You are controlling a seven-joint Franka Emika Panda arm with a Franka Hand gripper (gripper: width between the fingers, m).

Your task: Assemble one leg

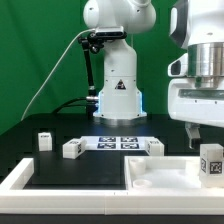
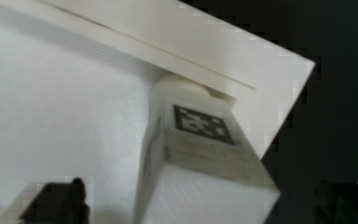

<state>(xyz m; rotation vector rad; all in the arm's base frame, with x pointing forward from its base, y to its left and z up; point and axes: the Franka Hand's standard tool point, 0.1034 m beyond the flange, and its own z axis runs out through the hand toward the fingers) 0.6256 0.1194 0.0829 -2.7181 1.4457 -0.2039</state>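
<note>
One leg (image 2: 202, 150), a white stubby post with a black-and-white tag on its side, stands upright at a corner of the large white panel (image 2: 69, 90). In the exterior view this leg (image 1: 211, 160) is at the panel's (image 1: 165, 178) right end, right under the arm. My gripper (image 2: 197, 208) is open, with one dark finger on each side of the leg's upper part. A gap shows between each finger (image 2: 55, 203) and the leg, so it is not clamped. In the exterior view my gripper (image 1: 207, 140) hangs just above the leg.
Three more legs lie loose on the black table, at the exterior view's left (image 1: 45, 140), left of centre (image 1: 72, 148) and right of centre (image 1: 154, 146). The marker board (image 1: 118, 143) lies between them. The robot base (image 1: 118, 95) stands behind. A white rim (image 1: 20, 180) runs along the front left.
</note>
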